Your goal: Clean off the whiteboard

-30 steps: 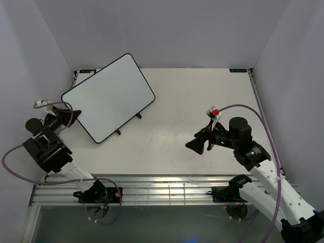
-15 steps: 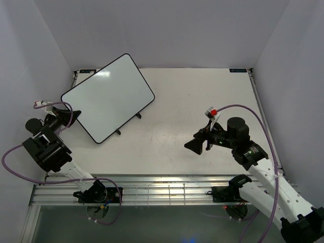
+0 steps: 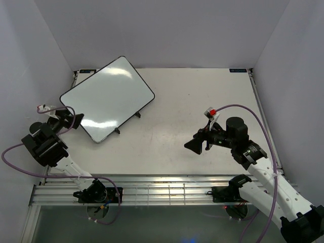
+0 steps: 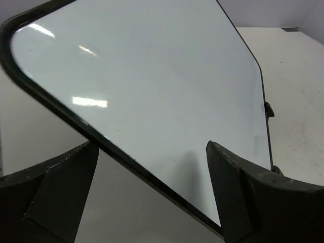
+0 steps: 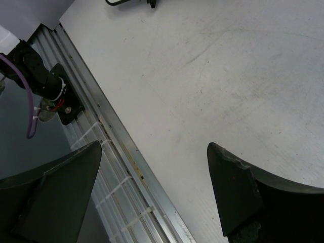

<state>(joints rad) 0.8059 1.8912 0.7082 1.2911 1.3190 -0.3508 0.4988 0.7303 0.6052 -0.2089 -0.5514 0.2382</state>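
The whiteboard (image 3: 107, 98) stands tilted on its small legs at the table's back left, glossy, black-framed and blank, with no writing showing. My left gripper (image 3: 72, 120) is at its lower left edge. In the left wrist view the whiteboard (image 4: 152, 76) fills the frame, and its black edge runs between the spread jaws of the left gripper (image 4: 152, 174), which stands open. My right gripper (image 3: 193, 146) hovers open over the bare table to the right, holding nothing. The right wrist view shows table and the aluminium rail between the jaws of the right gripper (image 5: 154, 174).
The board's black stand legs (image 3: 137, 115) stick out onto the table. An aluminium rail (image 3: 162, 185) runs along the near edge and shows as the rail (image 5: 109, 147) in the right wrist view. Grey walls close in on three sides.
My left gripper has gone from nearly shut on the board's edge to wide open. The board has shifted slightly left and its tilt has changed. The right arm has hardly moved.
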